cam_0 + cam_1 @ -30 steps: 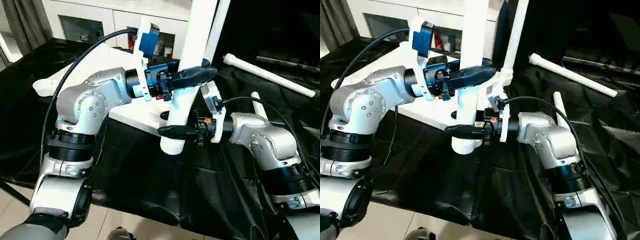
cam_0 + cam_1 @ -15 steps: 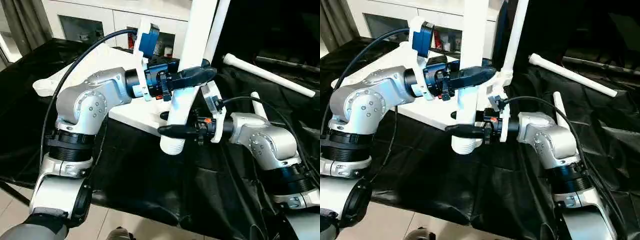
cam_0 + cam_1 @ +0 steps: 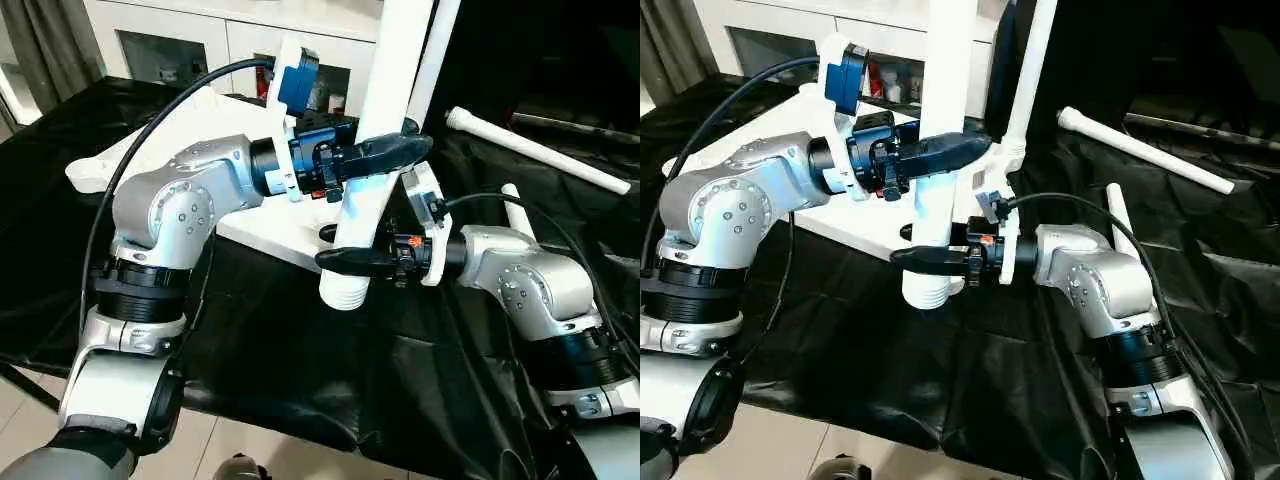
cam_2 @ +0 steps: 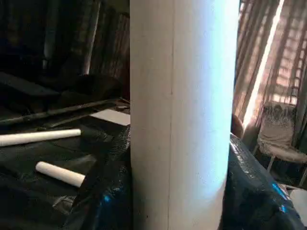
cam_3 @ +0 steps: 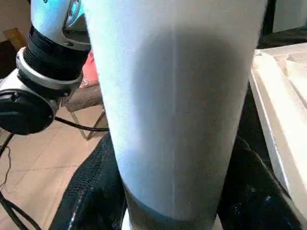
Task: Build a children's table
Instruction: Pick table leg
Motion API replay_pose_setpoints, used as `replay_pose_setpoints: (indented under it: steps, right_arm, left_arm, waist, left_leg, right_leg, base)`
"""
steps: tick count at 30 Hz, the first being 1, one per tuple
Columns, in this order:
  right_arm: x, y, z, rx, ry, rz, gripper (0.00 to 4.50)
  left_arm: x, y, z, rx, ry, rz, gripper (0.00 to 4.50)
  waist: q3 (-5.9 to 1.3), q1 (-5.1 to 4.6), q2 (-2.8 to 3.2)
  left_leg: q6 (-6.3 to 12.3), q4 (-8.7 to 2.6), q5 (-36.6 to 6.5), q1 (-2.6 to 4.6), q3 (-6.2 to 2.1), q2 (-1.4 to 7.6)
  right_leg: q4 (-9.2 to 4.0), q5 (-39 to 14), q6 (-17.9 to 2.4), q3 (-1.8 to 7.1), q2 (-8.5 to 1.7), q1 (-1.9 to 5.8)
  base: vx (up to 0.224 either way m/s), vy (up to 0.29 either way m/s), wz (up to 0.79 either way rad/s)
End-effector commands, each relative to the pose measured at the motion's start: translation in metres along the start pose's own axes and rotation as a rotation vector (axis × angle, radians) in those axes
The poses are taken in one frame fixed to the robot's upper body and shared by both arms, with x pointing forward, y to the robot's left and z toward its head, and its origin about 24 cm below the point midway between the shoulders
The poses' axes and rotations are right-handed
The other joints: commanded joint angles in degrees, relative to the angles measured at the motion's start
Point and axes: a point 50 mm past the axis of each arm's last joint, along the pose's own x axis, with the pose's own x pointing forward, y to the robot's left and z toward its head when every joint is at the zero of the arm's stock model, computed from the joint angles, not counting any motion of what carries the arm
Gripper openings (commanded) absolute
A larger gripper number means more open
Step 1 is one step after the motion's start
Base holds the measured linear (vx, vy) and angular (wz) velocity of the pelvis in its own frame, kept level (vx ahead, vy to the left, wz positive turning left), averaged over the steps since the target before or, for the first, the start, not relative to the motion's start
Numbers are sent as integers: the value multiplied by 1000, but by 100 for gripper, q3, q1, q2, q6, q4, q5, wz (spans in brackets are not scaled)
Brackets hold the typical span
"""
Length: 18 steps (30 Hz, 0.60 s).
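Observation:
A thick white leg (image 3: 392, 70) stands nearly upright above the black-covered table, its ribbed end (image 3: 345, 292) pointing down. My left gripper (image 3: 395, 150) is shut on it from the left, higher up. My right gripper (image 3: 335, 248) is shut on it from the right, just above the ribbed end, with one finger in front and one behind. The leg (image 4: 182, 120) rises between the fingers in the left wrist view, and the leg (image 5: 177, 105) does the same in the right wrist view. The white tabletop (image 3: 150, 135) lies underside up behind my left arm. A thinner leg (image 3: 1035, 70) stands in its far right corner.
Two more white legs lie on the black cloth (image 3: 300, 370) at the right, a long one (image 3: 540, 150) and one (image 3: 515, 210) beside my right forearm. A white cabinet (image 3: 200, 40) with glass doors stands behind. The table's front edge runs below my arms.
My right gripper's fingers have closed in on the leg. The leg and my left gripper have hardly moved.

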Motion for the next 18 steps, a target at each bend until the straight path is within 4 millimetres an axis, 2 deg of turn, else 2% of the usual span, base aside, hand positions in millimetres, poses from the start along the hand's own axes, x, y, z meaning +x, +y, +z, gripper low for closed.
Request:
replay_pose_setpoints:
  steps: [1, 2, 6, 7, 10, 12, 13, 14, 16, 17, 18]
  right_arm:
    - [-4, -1, 9, -29, -21, -12, 196]
    - [-4, -1, 9, -30, -25, -15, 194]
    - [-5, -1, 10, -31, -37, -23, 194]
    - [-5, -1, 10, -32, -48, -29, 193]
    - [-6, 0, 11, -31, -70, -41, 193]
    - [-7, 0, 13, -30, -95, -53, 193]
    - [-7, 0, 13, -30, -95, -53, 193]
    - [-8, 1, 15, -30, -125, -69, 193]
    - [-10, 1, 16, -30, -157, -87, 193]
    - [-10, 1, 17, -28, -171, -96, 193]
    - [-11, 1, 17, -26, -180, -101, 193]
  left_arm:
    - [3, 2, 0, -25, -8, 18, 257]
    - [2, 2, 0, -26, -18, 22, 278]
    - [1, 3, -1, -12, -40, 33, 302]
    - [0, 4, -2, 0, -61, 41, 324]
    - [-1, 7, -2, 27, -134, 95, 331]
    - [-3, 8, 2, -6, -255, 118, 334]
    - [-3, 8, 2, -6, -255, 118, 334]
    - [-5, 6, 5, -57, -374, 88, 334]
    - [-6, 4, 9, -107, -483, 66, 334]
    - [-7, 4, 11, -132, -530, 68, 334]
    - [-8, 5, 13, -139, -558, 72, 334]
  waist:
    - [-495, -18, 41]
    - [-497, -12, 35]
    - [-497, -12, 43]
    - [-490, -14, 42]
    - [-493, -10, 39]
    - [-502, -9, 52]
    - [-505, -8, 54]
    - [-504, -3, 57]
    - [-502, 7, -9]
    - [-495, 13, 13]
    - [-493, 10, 11]
  left_leg:
    - [-50, -344, -786, 96, -36, 176]
    - [-39, -341, -766, 96, -35, 175]
    - [-25, -342, -743, 93, -38, 176]
    - [-23, -346, -757, 90, -40, 176]
    - [-22, -344, -776, 84, -44, 185]
    - [-17, -337, -774, 89, -41, 183]
    - [-10, -336, -765, 85, -42, 180]
    - [-7, -331, -773, 85, -38, 175]
    - [24, -335, -781, 78, -37, 175]
    - [36, -329, -798, 75, -35, 172]
    - [37, -328, -807, 71, -32, 173]
  right_leg:
    - [-374, -579, -1205, 263, -430, 366]
    - [-373, -584, -1200, 264, -435, 369]
    - [-375, -590, -1192, 264, -435, 365]
    - [-384, -623, -1184, 263, -434, 364]
    - [-395, -609, -1180, 262, -444, 373]
    - [-390, -544, -1190, 262, -443, 373]
    - [-385, -502, -1222, 259, -442, 375]
    - [-381, -481, -1244, 261, -440, 377]
    - [-391, -501, -1285, 253, -442, 385]
    - [-388, -544, -1312, 253, -449, 377]
    - [-391, -576, -1304, 255, -450, 379]
  base:
    - [0, 0, 0]
    - [0, 0, 0]
    - [0, 0, 0]
    - [0, 0, 0]
    - [0, 0, 0]
    - [0, 0, 0]
    - [0, 0, 0]
    - [0, 0, 0]
    - [0, 0, 0]
    - [0, 0, 0]
    - [0, 0, 0]
